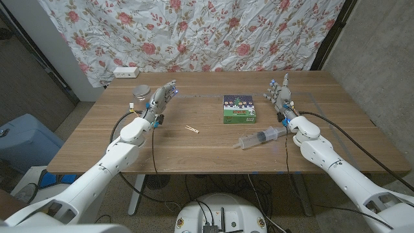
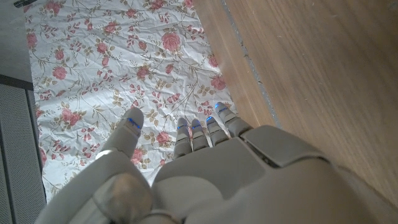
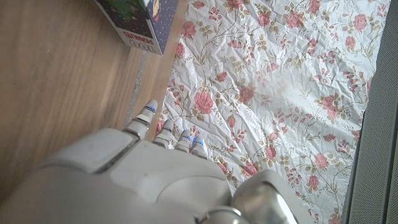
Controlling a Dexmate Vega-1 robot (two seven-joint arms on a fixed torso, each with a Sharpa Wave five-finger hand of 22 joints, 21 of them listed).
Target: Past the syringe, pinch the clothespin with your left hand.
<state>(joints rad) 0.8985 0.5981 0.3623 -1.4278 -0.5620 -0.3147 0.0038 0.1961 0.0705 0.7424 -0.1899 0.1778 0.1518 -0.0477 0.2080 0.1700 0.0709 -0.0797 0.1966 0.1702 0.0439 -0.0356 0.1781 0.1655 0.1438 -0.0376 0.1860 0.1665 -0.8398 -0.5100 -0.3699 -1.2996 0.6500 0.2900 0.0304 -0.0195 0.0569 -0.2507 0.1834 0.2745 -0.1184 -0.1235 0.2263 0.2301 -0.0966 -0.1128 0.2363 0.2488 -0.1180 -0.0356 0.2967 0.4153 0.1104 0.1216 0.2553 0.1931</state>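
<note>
A small pale wooden clothespin (image 1: 192, 129) lies on the table a little left of centre. The clear syringe (image 1: 261, 136) lies to its right, angled, near my right wrist. My left hand (image 1: 162, 98) stands raised at the table's left, fingers apart and empty, up and to the left of the clothespin. My right hand (image 1: 279, 94) stands raised at the right, fingers apart and empty, just behind the syringe. From the left wrist camera, the palm side of my left hand (image 2: 205, 174) shows with its fingers spread toward the floral cloth. The right wrist camera shows the palm side of my right hand (image 3: 155, 168) likewise.
A green box (image 1: 239, 109) sits at the table's centre, and its corner (image 3: 138, 22) shows in the right wrist view. A round grey object (image 1: 141, 92) lies behind my left hand. A white power strip (image 1: 125, 72) sits at the back left. A floral cloth (image 1: 194, 32) hangs behind the table.
</note>
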